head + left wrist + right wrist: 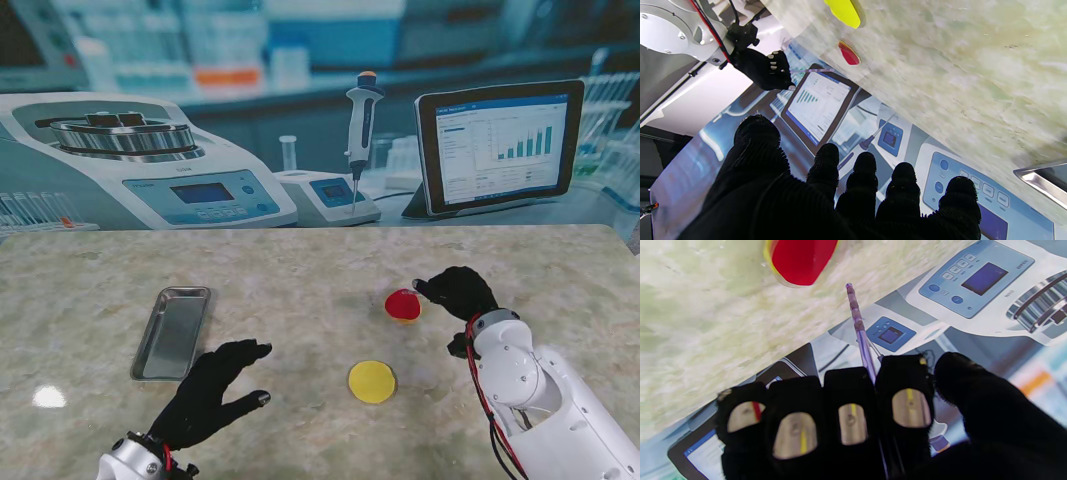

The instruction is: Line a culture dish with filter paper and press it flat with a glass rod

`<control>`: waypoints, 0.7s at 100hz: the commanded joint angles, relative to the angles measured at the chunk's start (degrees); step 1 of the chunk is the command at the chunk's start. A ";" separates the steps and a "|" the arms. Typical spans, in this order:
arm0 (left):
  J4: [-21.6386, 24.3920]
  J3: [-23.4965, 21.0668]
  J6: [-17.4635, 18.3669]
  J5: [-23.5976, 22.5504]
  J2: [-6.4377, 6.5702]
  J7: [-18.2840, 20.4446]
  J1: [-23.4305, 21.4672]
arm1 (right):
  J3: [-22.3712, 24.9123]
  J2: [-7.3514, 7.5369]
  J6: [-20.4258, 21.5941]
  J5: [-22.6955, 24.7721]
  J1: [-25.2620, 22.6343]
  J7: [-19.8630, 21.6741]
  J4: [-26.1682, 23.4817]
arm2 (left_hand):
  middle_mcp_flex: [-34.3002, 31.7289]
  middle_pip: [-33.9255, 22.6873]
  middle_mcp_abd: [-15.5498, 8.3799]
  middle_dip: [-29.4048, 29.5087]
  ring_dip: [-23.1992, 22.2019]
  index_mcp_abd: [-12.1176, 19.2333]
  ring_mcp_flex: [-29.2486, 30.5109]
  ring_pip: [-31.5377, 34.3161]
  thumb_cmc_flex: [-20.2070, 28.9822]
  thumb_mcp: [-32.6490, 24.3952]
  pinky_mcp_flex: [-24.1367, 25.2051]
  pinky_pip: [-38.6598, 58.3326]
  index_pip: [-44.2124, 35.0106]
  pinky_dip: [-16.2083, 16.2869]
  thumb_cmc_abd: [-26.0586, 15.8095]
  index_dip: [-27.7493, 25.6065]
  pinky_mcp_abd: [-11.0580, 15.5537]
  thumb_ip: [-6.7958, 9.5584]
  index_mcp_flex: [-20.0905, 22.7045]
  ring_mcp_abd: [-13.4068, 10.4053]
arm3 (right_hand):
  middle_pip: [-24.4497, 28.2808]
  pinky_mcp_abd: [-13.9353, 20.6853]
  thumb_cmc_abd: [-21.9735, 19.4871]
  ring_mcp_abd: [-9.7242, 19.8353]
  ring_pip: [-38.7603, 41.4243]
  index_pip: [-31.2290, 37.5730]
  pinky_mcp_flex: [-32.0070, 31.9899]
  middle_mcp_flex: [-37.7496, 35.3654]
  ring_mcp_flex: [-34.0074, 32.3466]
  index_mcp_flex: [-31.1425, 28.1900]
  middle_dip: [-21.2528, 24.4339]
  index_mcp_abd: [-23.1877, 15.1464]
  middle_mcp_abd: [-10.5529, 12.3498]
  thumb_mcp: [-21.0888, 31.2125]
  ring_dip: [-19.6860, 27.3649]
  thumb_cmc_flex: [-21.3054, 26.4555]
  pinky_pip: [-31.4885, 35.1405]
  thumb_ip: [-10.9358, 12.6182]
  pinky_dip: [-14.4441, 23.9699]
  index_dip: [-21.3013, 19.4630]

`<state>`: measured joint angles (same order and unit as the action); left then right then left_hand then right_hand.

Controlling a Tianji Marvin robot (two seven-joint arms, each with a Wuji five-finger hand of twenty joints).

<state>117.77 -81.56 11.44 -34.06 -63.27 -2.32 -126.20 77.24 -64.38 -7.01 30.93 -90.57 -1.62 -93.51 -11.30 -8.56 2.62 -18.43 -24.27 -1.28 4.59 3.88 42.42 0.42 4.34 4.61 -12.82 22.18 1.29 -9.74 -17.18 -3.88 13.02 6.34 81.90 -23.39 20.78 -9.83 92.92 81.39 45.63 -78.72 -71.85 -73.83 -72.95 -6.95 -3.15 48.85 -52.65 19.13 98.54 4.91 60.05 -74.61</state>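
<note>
— Holding anything, that right hand point(458, 292)?

— Yes. Its fingers point(911, 396) are curled round a thin light purple rod point(861, 330); the right wrist view shows the rod coming out between two fingers, with its tip close to the red dish point(800, 260). Whether the tip touches the dish I cannot tell.

— Where does the red dish sit on the worktop point(300, 270)?

— Right of the middle, just beside the right hand on its left side, roughly midway between the near and far edges. In the stand view it is a small red disc point(403, 304) with a thin yellowish rim.

— And the yellow one?

— A yellow disc point(372, 381) lies flat on the worktop, nearer to me than the red dish and a little to its left, apart from it. It sits between the two hands, closer to the near edge. Whether it is paper or a lid I cannot tell.

— The left hand point(210, 392)?

— Open, holding nothing, fingers spread and thumb out, by the near edge left of the yellow disc. The left wrist view shows all five fingertips point(826, 160) apart.

— Anything else?

— A metal tray point(172, 332) lies toward the left edge, just beyond the left hand.
</note>
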 commanded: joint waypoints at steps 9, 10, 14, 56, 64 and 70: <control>-0.02 0.10 0.76 0.05 -0.07 -0.31 -0.62 | -1.01 0.06 -1.43 -1.32 1.81 1.18 3.00 | 2.19 1.26 -0.79 0.39 0.85 0.05 -2.12 -0.82 -0.50 1.36 0.02 -3.40 0.87 -2.62 -2.31 0.50 1.76 1.46 -0.89 -1.96 | 3.13 -0.88 0.66 1.25 5.37 4.94 1.59 -3.66 -2.89 -3.72 -0.93 2.01 0.75 1.65 -1.44 0.04 8.76 0.00 -0.47 -0.10; -0.03 0.10 0.79 0.06 -0.07 -0.32 -0.63 | -1.08 0.05 -1.48 -1.44 1.94 1.21 3.18 | 2.17 1.25 -0.81 0.38 0.85 0.03 -2.12 -0.82 -0.50 1.36 0.02 -3.40 0.86 -2.65 -2.31 0.50 1.76 1.46 -0.89 -1.91 | 3.13 -0.88 0.65 1.24 5.37 4.95 1.58 -3.66 -2.89 -3.73 -0.93 2.02 0.74 1.67 -1.44 0.07 8.76 0.01 -0.47 -0.09; -0.04 0.08 0.91 0.10 -0.07 -0.33 -0.65 | -1.34 0.04 -1.53 -1.89 2.41 1.40 3.91 | 2.16 1.24 -0.70 0.35 0.86 0.02 -2.14 -0.82 -0.50 1.37 0.01 -3.42 0.82 -2.78 -2.32 0.47 1.72 1.46 -0.92 -1.97 | 3.13 -0.94 0.67 1.13 5.38 4.98 1.58 -3.67 -2.89 -3.73 -0.94 2.10 0.65 1.68 -1.48 0.04 8.79 -0.01 -0.52 -0.01; 0.43 -0.57 1.37 0.71 -0.10 -0.07 -1.46 | -3.95 0.41 -3.22 -2.03 4.45 3.67 7.24 | 2.17 1.23 -0.78 0.20 0.83 0.01 -1.99 -0.71 -0.46 1.38 -0.03 -3.23 0.62 -3.55 -2.32 0.36 1.72 1.47 -0.83 -1.91 | 3.24 -0.94 0.42 1.22 5.50 5.15 1.83 -3.67 -2.90 -3.68 -0.94 1.93 0.85 1.56 -1.70 0.05 9.04 -0.05 -0.75 0.26; 0.54 -0.66 1.42 0.81 -0.11 -0.04 -1.60 | -4.22 0.53 -3.61 -1.73 4.69 4.11 7.76 | 2.17 1.21 -0.79 0.18 0.81 0.06 -1.95 -0.70 -0.49 1.39 -0.02 -3.18 0.61 -3.62 -2.33 0.36 1.74 1.47 -0.85 -1.94 | 3.24 -0.93 0.37 1.31 5.52 5.15 1.90 -3.67 -2.91 -3.68 -0.94 1.94 0.85 1.49 -1.72 0.10 9.07 -0.03 -0.79 0.29; 0.60 -0.70 1.46 0.84 -0.12 -0.05 -1.68 | -4.33 0.65 -3.93 -1.58 4.81 4.65 7.99 | 2.15 1.20 -0.77 0.16 0.79 -0.03 -1.93 -0.69 -0.49 1.40 0.00 -3.14 0.59 -3.68 -2.29 0.34 1.73 1.46 -0.84 -1.90 | 3.25 -0.94 0.25 1.30 5.57 5.16 1.96 -3.67 -2.91 -3.68 -0.94 1.94 0.83 1.45 -1.75 0.10 9.11 -0.02 -0.80 0.30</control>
<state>117.87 -82.23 12.75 -33.32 -63.30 -2.60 -127.36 73.14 -63.81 -10.32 29.14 -85.55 2.26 -86.11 -11.30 -8.55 2.62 -18.43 -24.25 -1.28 4.57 3.88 42.42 0.42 4.20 4.20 -12.82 20.80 1.28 -9.74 -17.17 -3.88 13.02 6.30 82.22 -23.39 20.78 -9.82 94.16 82.13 46.22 -79.27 -72.42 -73.83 -73.02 -6.96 -3.13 48.85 -52.72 19.13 99.12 4.91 60.28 -74.54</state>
